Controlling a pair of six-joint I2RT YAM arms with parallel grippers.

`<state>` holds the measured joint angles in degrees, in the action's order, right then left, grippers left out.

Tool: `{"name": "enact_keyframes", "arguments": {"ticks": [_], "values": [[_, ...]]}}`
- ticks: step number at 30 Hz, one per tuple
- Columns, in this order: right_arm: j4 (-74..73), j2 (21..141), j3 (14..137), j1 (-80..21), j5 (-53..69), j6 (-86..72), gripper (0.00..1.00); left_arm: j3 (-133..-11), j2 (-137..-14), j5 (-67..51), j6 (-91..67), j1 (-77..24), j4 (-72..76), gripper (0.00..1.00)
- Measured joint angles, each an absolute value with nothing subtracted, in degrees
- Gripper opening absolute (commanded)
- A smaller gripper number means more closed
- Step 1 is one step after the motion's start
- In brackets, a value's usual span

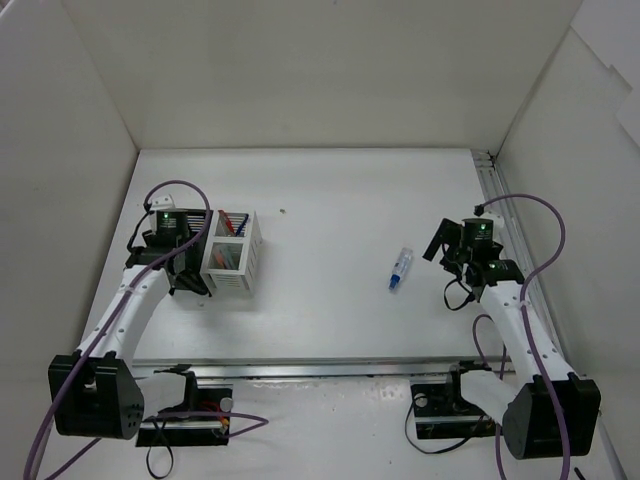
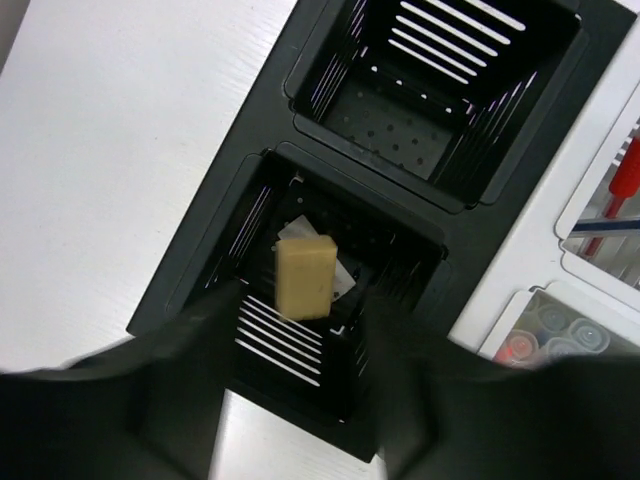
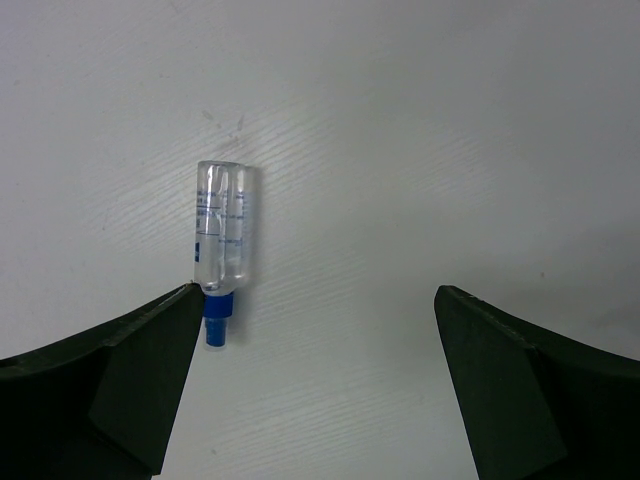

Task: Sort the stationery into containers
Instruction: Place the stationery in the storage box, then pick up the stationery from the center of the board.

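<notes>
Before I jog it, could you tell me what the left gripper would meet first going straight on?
Probably the beige eraser in the black organiser's near compartment, though depth is unclear.

bright even light | soft shadows | near tool edges blurred
</notes>
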<state>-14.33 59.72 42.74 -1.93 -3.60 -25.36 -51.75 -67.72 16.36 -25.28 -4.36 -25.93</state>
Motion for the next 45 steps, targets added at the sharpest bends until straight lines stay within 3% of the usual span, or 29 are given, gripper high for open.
{"name": "enact_keyframes", "arguments": {"ticks": [1, 2, 7, 14, 29, 32, 35, 36, 38, 42, 45], "values": [[-14.33, 59.92, 42.74, -1.93, -3.46, -25.32, 0.98, -51.75, -67.85, 16.19, -25.52, -4.32, -25.93, 0.60], [-14.33, 60.07, 42.74, -1.93, -3.18, -25.32, 0.98, -51.75, -67.83, 16.23, -25.63, -4.27, -25.93, 0.74], [-13.54, 62.15, 42.74, -2.02, -1.69, -25.19, 0.98, -52.07, -65.34, 15.75, -25.76, -3.99, -25.41, 1.00], [-13.15, 70.17, 45.47, -8.71, -1.41, -21.93, 0.98, -51.81, -59.64, 9.56, -21.61, -6.35, -24.36, 1.00], [-11.88, 95.33, 57.65, -12.47, -4.27, -29.93, 0.95, -49.74, -57.80, 1.32, -9.08, -25.89, -16.62, 1.00], [-11.73, 99.02, 58.78, -12.47, -4.12, -31.46, 0.84, -49.63, -59.20, 0.69, -5.89, -30.83, -15.22, 1.00], [-12.01, 101.60, 60.40, -12.47, -4.14, -32.38, 0.54, -49.60, -60.58, 0.19, -2.76, -34.81, -13.47, 1.00], [-11.77, 101.95, 60.93, -12.47, -3.95, -32.88, 0.38, -49.60, -61.14, 0.49, -1.56, -36.27, -12.86, 1.00], [-11.51, 102.59, 61.71, -12.45, -3.29, -33.26, 0.24, -49.60, -62.26, 1.61, 0.45, -38.72, -11.62, 1.00], [-11.49, 103.00, 62.54, -11.97, 0.99, -33.36, 0.09, -49.67, -65.19, 4.73, 4.08, -43.92, -9.96, 1.00], [-11.46, 103.00, 62.70, -10.81, 8.49, -33.43, 0.04, -50.24, -68.05, 8.19, 6.39, -47.72, -9.26, 1.00]]}}
